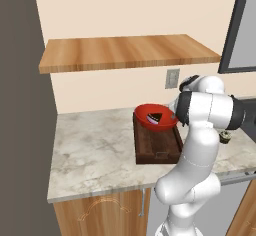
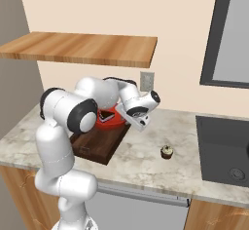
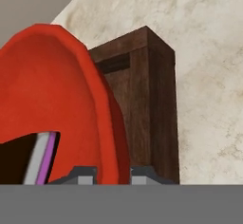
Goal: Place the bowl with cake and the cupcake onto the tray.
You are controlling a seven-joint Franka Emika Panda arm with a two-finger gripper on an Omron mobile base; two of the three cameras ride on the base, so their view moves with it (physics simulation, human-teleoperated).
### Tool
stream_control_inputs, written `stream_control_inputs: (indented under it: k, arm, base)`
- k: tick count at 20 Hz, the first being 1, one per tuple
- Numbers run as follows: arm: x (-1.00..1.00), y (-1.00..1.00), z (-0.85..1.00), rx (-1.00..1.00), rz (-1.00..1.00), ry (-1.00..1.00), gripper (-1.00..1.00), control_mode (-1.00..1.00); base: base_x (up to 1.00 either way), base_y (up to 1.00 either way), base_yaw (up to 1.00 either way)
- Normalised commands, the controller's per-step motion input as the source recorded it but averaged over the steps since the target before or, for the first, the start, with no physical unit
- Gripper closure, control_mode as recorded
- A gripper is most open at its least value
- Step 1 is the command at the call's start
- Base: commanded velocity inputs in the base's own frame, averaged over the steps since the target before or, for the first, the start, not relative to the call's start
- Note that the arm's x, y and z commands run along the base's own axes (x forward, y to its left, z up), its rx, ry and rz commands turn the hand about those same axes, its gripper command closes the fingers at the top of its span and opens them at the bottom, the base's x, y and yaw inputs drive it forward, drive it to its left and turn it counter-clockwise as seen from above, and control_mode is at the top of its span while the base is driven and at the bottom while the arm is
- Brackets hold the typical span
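Item, far left: a marble-patterned counter (image 1: pixel 90 145) beneath a wooden wall shelf (image 1: pixel 125 52), both bare of task goods on that side. Item, centre-left: the tray (image 1: pixel 150 147), dark brown wood, lying flat on the counter with its handle cutout toward the front edge. Item, at the tray's far end: the bowl with cake (image 1: pixel 152 117), red and glossy, the dark wedge with its pale stripe inside; it sits tilted over the tray's rear part, and whether its base touches the wood cannot be told. Item, at the bowl's right rim: the gripper (image 3: pixel 113 174), its two finger tips standing one on each side of the red wall in the hand view, so it reads as clamped on the rim. Item, further right: a wall outlet (image 2: pixel 147 81), then the cupcake (image 2: pixel 167 151), small, dark-wrapped and pale-topped, standing alone on the counter well apart from the tray, between it and the dark sink (image 2: pixel 223 151). Step in hand, as judged: setting the bowl down on the tray, the first half of the task nearly done. Next move calls for levelling the bowl, letting go of the rim, lifting clear, then reaching right for the cupcake with a narrow, careful pinch.
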Motion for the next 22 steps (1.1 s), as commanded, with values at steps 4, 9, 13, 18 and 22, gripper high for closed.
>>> stream_control_inputs:
  k: [4,9,13,18,22]
  arm:
    - [0.05,0.0,-0.08,0.0,0.0,-0.02,-1.0,-1.0]
    - [0.0,0.0,0.01,0.0,0.0,-0.02,-1.0,-1.0]
    - [0.0,0.0,0.25,0.0,0.04,-0.02,-1.0,-1.0]
    - [0.0,0.0,0.56,0.0,0.06,-0.05,-1.0,-1.0]
    - [-0.17,-0.21,0.46,0.0,0.06,-0.07,-1.0,-1.0]
  base:
    - [0.0,0.0,0.0]
    - [0.0,0.0,0.0]
    - [0.0,0.0,0.0]
    - [0.0,0.0,0.0]
    - [0.0,0.0,0.0]
